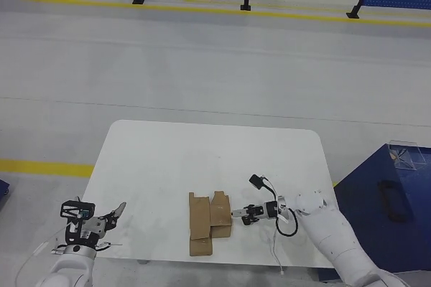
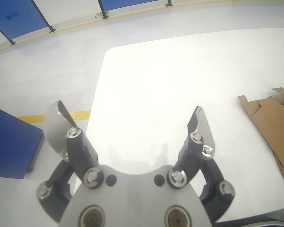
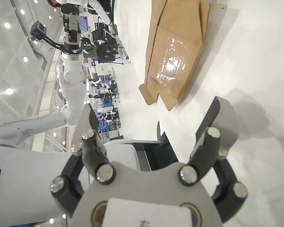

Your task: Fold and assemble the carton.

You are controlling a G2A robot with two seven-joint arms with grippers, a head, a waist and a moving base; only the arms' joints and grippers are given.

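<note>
On the white table (image 1: 201,158), near the middle of its front edge, lies a flat brown cardboard carton (image 1: 208,222). The left claw (image 1: 109,226) is at the table's front left corner, well apart from the carton. The right claw (image 1: 237,214) is low over the table, with its tips just beside the carton.

From the left wrist, the left claw (image 2: 128,106) is wide open and holds nothing. It hangs over bare table (image 2: 156,72).

From the right wrist, the right claw (image 3: 153,103) is wide open too, with nothing in it. It points at the carton (image 3: 177,48). A shiny patch (image 3: 170,67) on the top panel may be clear tape, but I cannot be sure.

The carton looks light, thin and fairly stiff. It should bend only along its creases. Lying flat, it will be hard to pinch from above. A good place to hold looks like a loose flap at its edge, where a finger can slip under.
</note>
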